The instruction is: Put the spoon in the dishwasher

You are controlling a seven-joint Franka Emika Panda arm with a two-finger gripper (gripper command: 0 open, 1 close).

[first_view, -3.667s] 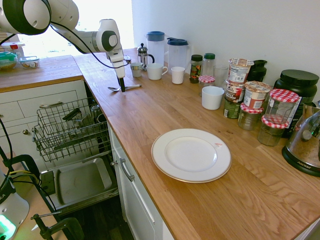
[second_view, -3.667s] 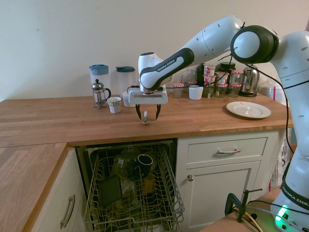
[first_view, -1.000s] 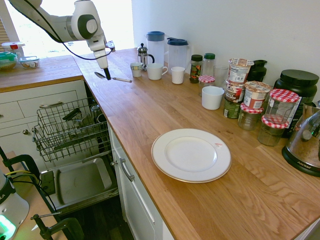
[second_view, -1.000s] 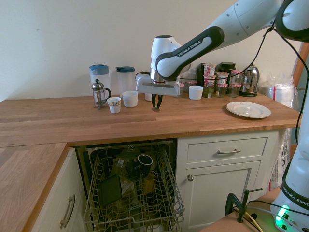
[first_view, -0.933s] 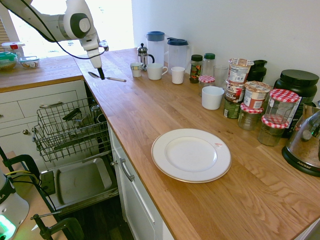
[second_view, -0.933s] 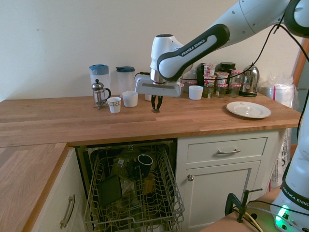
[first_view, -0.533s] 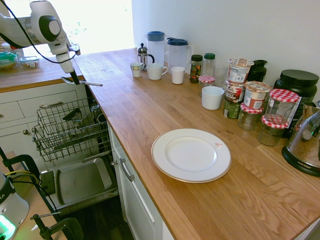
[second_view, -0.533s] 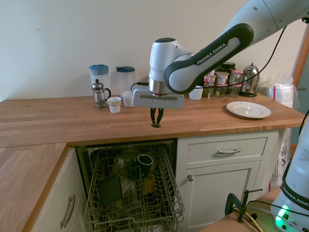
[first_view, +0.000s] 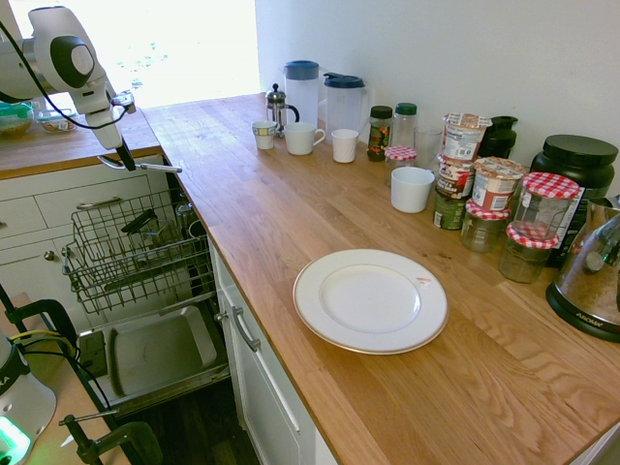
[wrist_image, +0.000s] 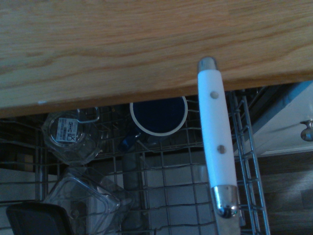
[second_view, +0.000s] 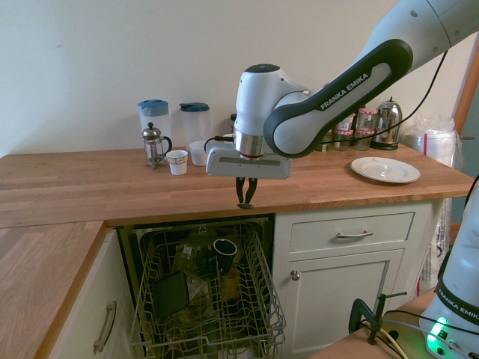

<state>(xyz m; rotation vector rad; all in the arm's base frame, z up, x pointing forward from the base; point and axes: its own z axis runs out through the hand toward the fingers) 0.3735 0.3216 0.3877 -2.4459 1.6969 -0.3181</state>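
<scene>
My gripper [first_view: 127, 163] is shut on the spoon [first_view: 157, 168], which sticks out level from its fingers. It hangs just past the wooden counter's edge [second_view: 187, 212], above the dishwasher's pulled-out wire rack [first_view: 124, 254]. From the second exterior view the gripper [second_view: 245, 200] points down over the rack [second_view: 258, 299]. The spoon's handle [wrist_image: 215, 142] looks white with metal ends in the wrist view, over the rack wires [wrist_image: 161, 186]. The dishwasher door [first_view: 155, 354] lies dropped open below.
In the rack stand a dark mug [second_view: 224, 248] and clear containers [wrist_image: 68, 142]. On the counter are a white plate [first_view: 370, 300], jugs [first_view: 301, 89], cups [first_view: 300, 139], several jars and a kettle [first_view: 593, 281]. White drawers [first_view: 87, 203] flank the dishwasher.
The gripper has carried the spoon off the counter top, past its edge and slightly up, to a spot over the dishwasher rack. It was open at first, then shut on the spoon.
</scene>
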